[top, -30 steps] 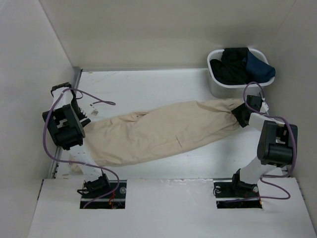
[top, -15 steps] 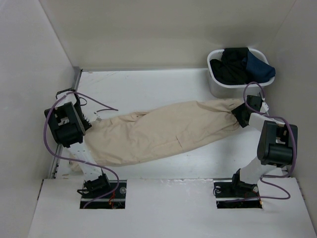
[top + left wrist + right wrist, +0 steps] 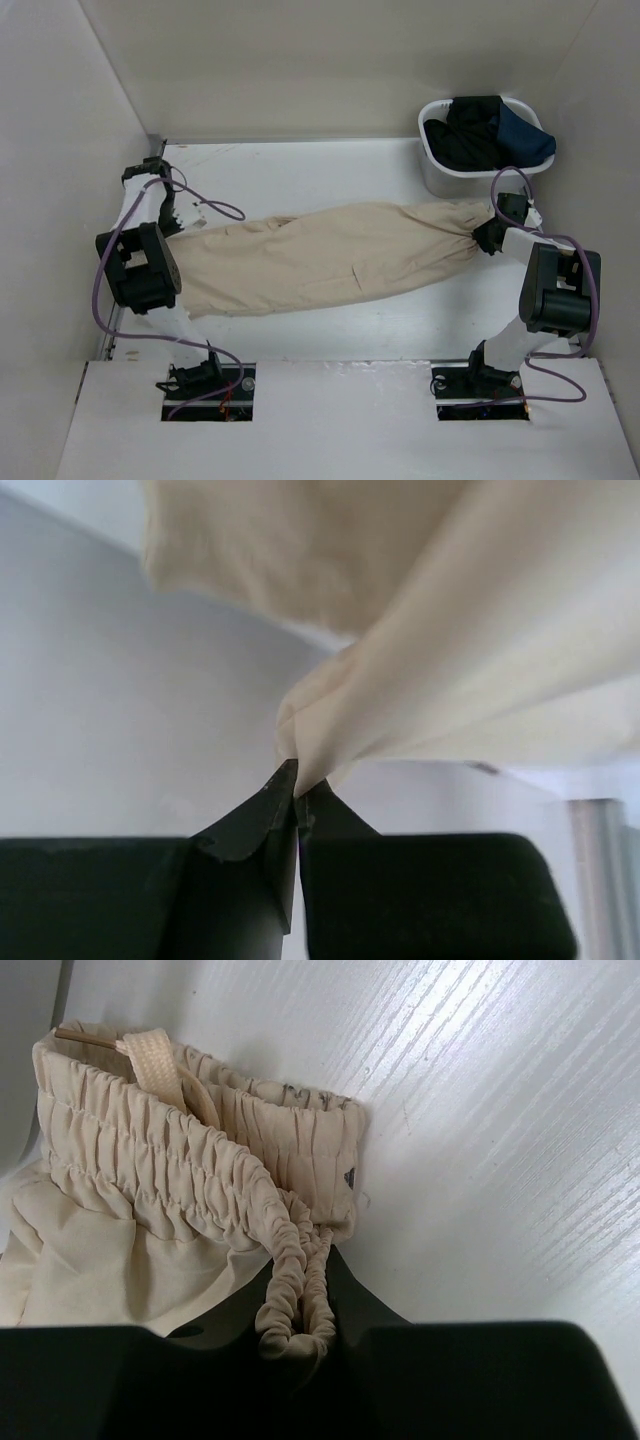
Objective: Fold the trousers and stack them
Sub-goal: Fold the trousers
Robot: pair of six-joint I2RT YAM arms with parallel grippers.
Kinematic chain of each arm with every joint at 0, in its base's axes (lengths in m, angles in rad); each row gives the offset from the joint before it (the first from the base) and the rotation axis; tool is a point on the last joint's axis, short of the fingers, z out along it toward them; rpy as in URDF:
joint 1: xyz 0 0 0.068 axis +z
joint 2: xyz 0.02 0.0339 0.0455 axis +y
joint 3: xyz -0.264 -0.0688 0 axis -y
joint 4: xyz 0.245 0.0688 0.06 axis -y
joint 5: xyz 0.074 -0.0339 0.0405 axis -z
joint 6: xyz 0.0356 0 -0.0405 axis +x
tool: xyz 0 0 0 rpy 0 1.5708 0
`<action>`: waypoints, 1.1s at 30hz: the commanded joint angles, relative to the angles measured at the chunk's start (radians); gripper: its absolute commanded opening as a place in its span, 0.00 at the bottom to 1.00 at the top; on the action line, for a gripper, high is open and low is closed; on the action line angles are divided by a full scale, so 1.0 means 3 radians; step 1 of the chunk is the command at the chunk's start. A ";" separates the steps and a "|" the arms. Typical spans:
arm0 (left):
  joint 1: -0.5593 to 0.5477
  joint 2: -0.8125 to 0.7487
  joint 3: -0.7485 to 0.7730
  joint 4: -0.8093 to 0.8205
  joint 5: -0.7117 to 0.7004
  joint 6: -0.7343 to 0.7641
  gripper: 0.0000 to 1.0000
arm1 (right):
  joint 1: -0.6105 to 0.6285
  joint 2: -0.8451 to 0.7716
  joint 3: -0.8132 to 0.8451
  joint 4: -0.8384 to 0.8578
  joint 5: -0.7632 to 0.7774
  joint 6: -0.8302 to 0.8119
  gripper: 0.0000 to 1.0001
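Your left hand (image 3: pixel 297 798) is clamped on a bunched fold of the trousers (image 3: pixel 470 630). Cream cloth fans out from the pinch; white surface (image 3: pixel 110 730) behind.

no legible text, no labels, no numbers

walls (image 3: pixel 300 60): plain beige, on three sides | table (image 3: pixel 300 175): white — faint wood grain | light: soft, even
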 commanded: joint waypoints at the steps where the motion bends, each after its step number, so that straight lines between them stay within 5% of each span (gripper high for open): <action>1: -0.0232 -0.0411 -0.0138 -0.0068 -0.0377 0.0342 0.02 | -0.0001 0.0032 -0.0029 0.0037 0.0123 -0.0064 0.20; 12: -0.0104 0.0453 0.0147 0.0366 -0.0797 0.0347 0.09 | 0.0015 0.0032 -0.0055 0.0073 0.0154 -0.0043 0.19; 18: -0.0089 0.0653 0.0265 0.0580 -0.0751 0.0261 0.10 | 0.0035 -0.0034 -0.0152 0.0160 0.0200 -0.0038 0.01; 21: -0.0094 0.0627 0.0296 0.0718 -0.0664 0.0225 0.14 | 0.0060 -0.0223 -0.0269 0.0226 0.0291 -0.0038 0.00; 25: -0.0216 0.0545 0.0301 0.0862 -0.0537 0.0153 0.25 | 0.0061 -0.0988 -0.0525 0.0150 0.0878 -0.0048 0.00; 29: -0.0467 0.0448 0.0306 0.0862 -0.0363 0.0051 0.54 | 0.0000 -0.1649 -0.0551 -0.0136 0.1192 -0.0288 0.00; 33: -0.0707 0.0397 0.0382 0.0877 -0.0265 -0.0005 0.63 | -0.0072 -0.2054 -0.0377 -0.0228 0.1233 -0.0947 0.00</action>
